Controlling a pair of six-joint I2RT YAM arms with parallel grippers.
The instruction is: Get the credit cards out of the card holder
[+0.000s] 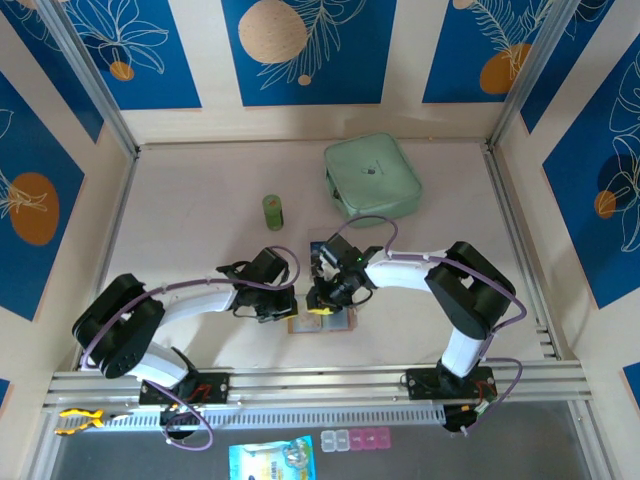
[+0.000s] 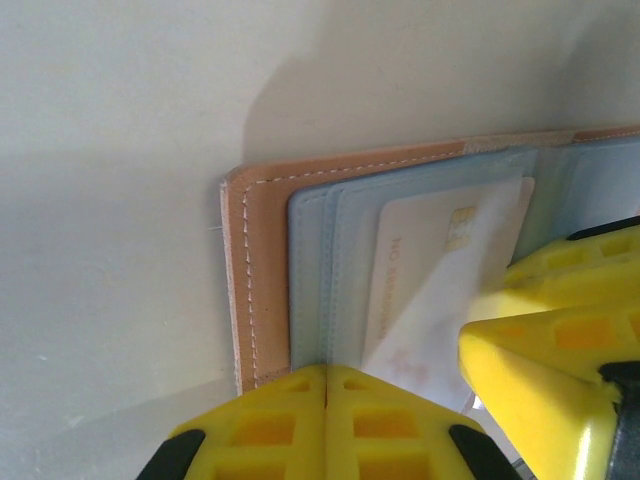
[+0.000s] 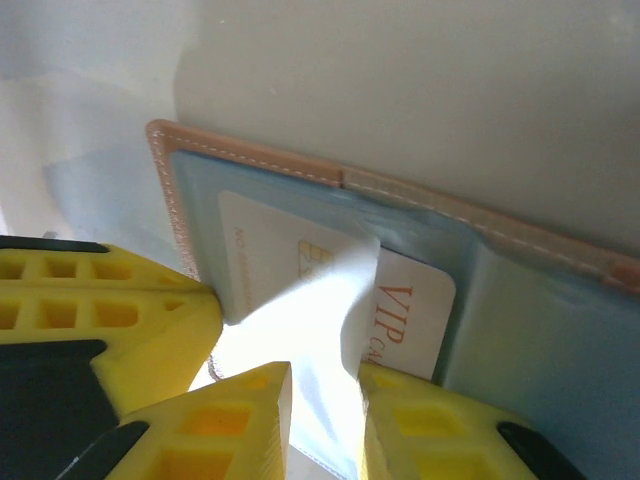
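The card holder [image 1: 340, 323] lies open on the table [image 1: 200, 220], near its front edge. The left gripper [image 1: 287, 306] rests on its left part, the right gripper [image 1: 320, 303] on its middle. A credit card [image 2: 430, 270] sits in an inner pocket. Behind, at right, lies a zip case [image 1: 372, 178]; left of it stands a cylindrical container [image 1: 273, 211].

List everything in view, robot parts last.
card holder: one, tan with blue pockets, open on the table, near middle
credit card: one seen, pale, orange lettering, in a blue pocket
zip case: one, mint green, far right-centre
cylinder: one, green, left of the zip case
small boxes: row, clear and pink, below the front rail
left hand: one, yellow, shut, at the card holder's edge
right hand: one, yellow, slightly apart at the credit card, grip unclear
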